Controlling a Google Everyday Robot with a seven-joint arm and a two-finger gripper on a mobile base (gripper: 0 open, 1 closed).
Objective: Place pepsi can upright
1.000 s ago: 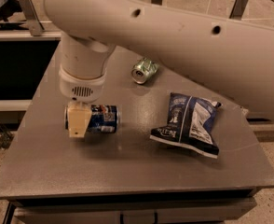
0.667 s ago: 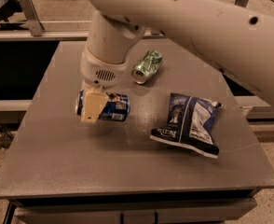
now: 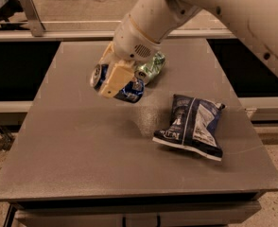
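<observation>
— Where is the gripper [image 3: 114, 81] working?
— It is hanging toward 11 o'clock over the table [image 3: 82, 164], its fingers clamping the pepsi can [image 3: 131, 90], which is lying sideways.
— And nearby?
— A green can [image 3: 152, 66] is lying at its 1 o'clock, a chip bag [image 3: 193, 129] at 4 o'clock.

Table [image 3: 82, 164]: grey matte top, fills the view
Floor [image 3: 277, 207]: pale, speckled, lower corners
Rail [image 3: 68, 28]: metal, behind table
Gripper [image 3: 116, 82]: above table's far left, clamping pepsi can [image 3: 131, 91]
</observation>
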